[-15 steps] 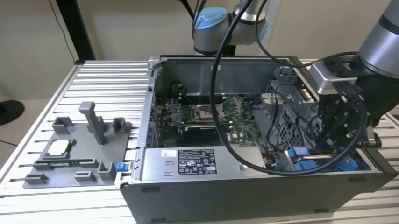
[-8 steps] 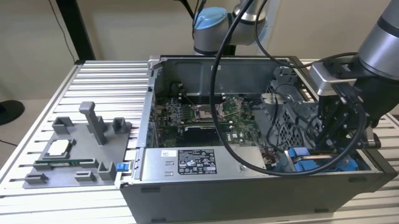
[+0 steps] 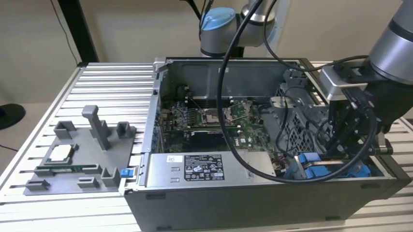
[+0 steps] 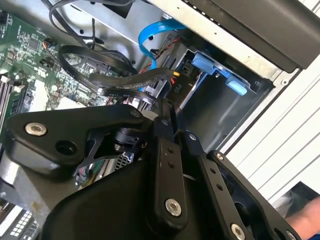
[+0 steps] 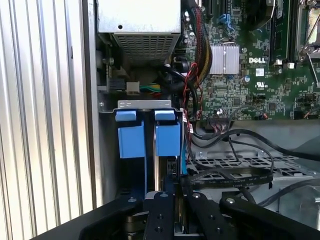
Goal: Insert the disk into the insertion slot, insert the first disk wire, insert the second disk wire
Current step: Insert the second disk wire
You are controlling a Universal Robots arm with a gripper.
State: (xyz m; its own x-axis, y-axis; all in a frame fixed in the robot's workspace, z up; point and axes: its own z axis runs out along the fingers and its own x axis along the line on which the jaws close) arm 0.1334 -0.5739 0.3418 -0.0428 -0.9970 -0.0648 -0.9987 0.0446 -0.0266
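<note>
The disk sits upright in the insertion slot [image 5: 145,104] at the case's front corner on the exterior view's right. Its blue carrier [image 5: 167,140] [image 4: 215,67] [image 3: 310,159] shows two tabs side by side. My gripper [image 3: 345,157] [image 4: 169,111] [image 5: 175,197] reaches down right beside it. Its fingers [image 5: 159,215] are close together on a black disk wire connector [image 4: 174,94] with a flat black cable [image 4: 130,80] trailing from it. A blue disk wire [image 4: 149,40] [image 5: 184,165] curves past the carrier; where it ends is hidden.
The open computer case holds a green motherboard [image 3: 206,121] [image 5: 260,75], a grey power supply box [image 3: 193,169] and a perforated cage [image 3: 297,121]. Black cables [image 5: 235,175] loop beside the gripper. A grey fixture [image 3: 77,154] stands on the ribbed table [image 3: 103,77] at the exterior view's left.
</note>
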